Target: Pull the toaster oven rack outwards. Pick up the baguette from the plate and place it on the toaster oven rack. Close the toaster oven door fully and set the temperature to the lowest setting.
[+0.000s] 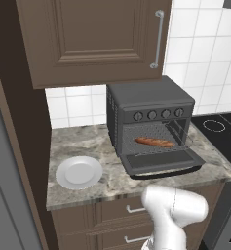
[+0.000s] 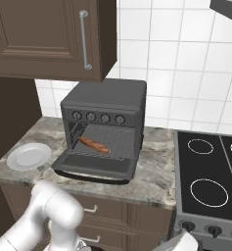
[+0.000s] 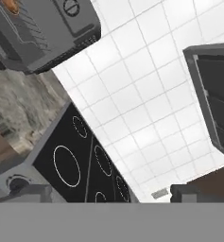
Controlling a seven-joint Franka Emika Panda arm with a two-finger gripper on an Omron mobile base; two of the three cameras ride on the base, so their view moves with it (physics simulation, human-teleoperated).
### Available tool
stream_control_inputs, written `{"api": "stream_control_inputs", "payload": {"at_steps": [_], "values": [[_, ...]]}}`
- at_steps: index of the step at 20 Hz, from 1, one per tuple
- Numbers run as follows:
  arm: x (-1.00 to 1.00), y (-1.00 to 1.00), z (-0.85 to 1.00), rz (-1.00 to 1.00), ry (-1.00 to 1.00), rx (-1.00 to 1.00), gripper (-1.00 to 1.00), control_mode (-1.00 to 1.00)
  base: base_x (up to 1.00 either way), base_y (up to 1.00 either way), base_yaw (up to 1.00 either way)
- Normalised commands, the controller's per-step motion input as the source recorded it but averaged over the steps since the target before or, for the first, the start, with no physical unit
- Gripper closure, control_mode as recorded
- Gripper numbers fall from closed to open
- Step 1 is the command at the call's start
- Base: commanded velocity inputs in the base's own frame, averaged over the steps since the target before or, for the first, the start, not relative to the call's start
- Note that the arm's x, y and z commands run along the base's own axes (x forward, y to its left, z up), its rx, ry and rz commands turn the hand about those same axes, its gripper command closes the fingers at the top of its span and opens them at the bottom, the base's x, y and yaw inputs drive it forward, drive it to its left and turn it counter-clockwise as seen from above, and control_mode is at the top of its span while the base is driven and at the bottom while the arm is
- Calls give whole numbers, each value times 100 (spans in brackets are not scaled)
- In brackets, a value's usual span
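Observation:
The toaster oven (image 1: 146, 105) stands on the counter with its door (image 1: 161, 163) dropped flat open. The wire rack (image 2: 120, 144) sticks out over the door. On it lies the golden-brown baguette (image 1: 155, 142), also seen from the other side (image 2: 94, 144). To the oven's left the white plate (image 1: 79, 172) sits bare. A row of round knobs (image 2: 98, 117) runs above the window. My gripper (image 3: 112, 191) is open, nothing between its fingertips (image 3: 30, 191). It is held low and rolled, facing the tiled wall, with the toaster oven (image 3: 42, 33) at the upper left.
A black stovetop (image 2: 210, 171) lies right of the oven, with the range hood (image 3: 212, 94) above it. A brown wall cabinet (image 1: 92, 39) hangs over the counter, drawers (image 1: 122, 210) sit below it. My white arm (image 1: 175, 207) rises in front of the counter edge.

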Motion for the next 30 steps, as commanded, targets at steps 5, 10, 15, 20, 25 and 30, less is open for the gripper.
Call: {"api": "stream_control_inputs", "payload": {"at_steps": [5, 10, 15, 20, 25, 30], "values": [[9, 94, 0, 7, 20, -35, -100, -100, 0, 0, 0], [28, 92, 0, 23, 26, -44, -100, -100, 0, 0, 0], [48, 57, 4, 23, 28, -26, -100, -100, 0, 0, 0], [82, 15, 8, 29, 33, -9, -100, -100, 0, 0, 0], [76, 1, 2, 34, 35, -7, -100, -100, 0, 0, 0], [63, 0, 0, 28, 34, 0, -100, -100, 0, 0, 0]]}}
